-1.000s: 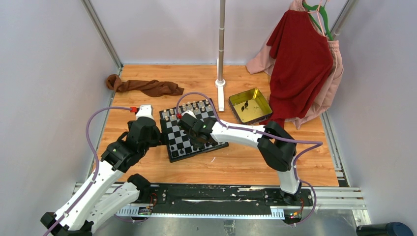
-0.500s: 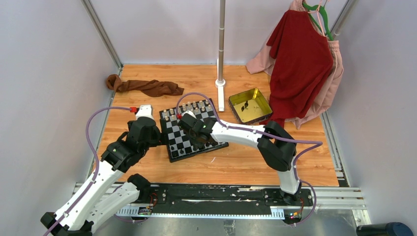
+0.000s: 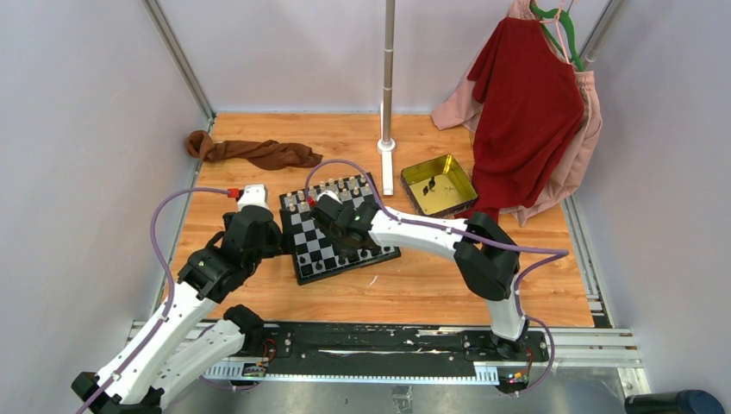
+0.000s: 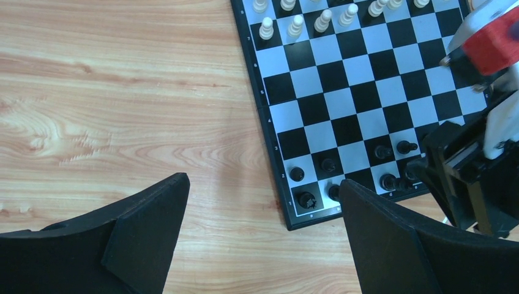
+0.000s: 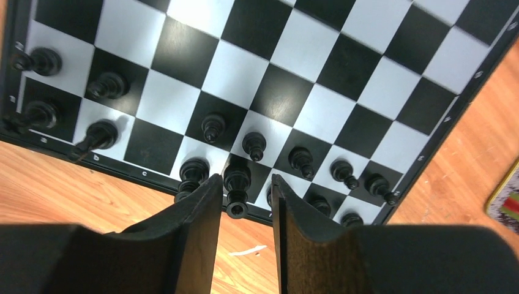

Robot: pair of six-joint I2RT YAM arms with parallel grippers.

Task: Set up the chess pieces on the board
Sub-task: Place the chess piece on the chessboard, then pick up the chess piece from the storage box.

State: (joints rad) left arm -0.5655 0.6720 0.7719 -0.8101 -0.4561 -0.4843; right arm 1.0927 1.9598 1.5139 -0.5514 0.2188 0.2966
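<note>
The board [image 3: 315, 254] lies mid-table, also showing in the left wrist view [image 4: 343, 92] and the right wrist view [image 5: 294, 61]. Pale chess pieces [image 4: 295, 24] line its far rows and black pieces [image 4: 304, 199] stand along its near rows. My right gripper [image 5: 245, 180] hangs over the near edge of the board [image 3: 352, 248]. Its jaws stand apart around an upright black piece [image 5: 237, 182], with a gap on the right side. My left gripper [image 4: 262, 184] is wide open over bare wood beside the board's near left corner, holding nothing.
A yellow-gold tin [image 3: 438, 185] with two dark pieces inside sits right of the board. A brown cloth [image 3: 254, 151] lies at the back left. A metal pole [image 3: 388, 103] stands behind the board, and red and pink clothes [image 3: 530, 103] hang at the back right.
My right gripper's jaws have parted and let go of the black piece, which now stands on the board's near row. The left arm has not moved.
</note>
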